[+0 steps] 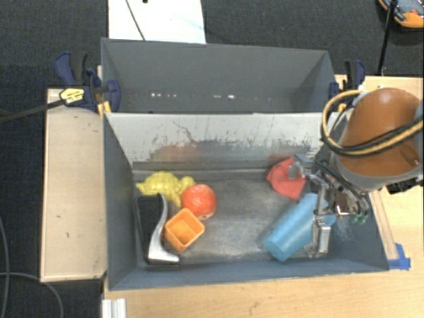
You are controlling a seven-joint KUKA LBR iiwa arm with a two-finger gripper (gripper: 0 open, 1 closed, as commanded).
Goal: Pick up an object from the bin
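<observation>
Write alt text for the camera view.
The gripper hangs low at the right end of a grey metal bin, beside a light blue plastic cylinder and a red piece. At left lie an orange ball, an orange square cup and a yellow toy.

The bin (218,71) is grey, its far inner wall streaked rusty brown. On the right: a light blue tube (289,234) and a red piece (285,181). On the left: a yellow toy (162,185), an orange ball (199,200), an orange square cup (183,230), a black tool (150,218) edged in white. The gripper (320,242) is silver under an orange-brown cover (381,138).
</observation>
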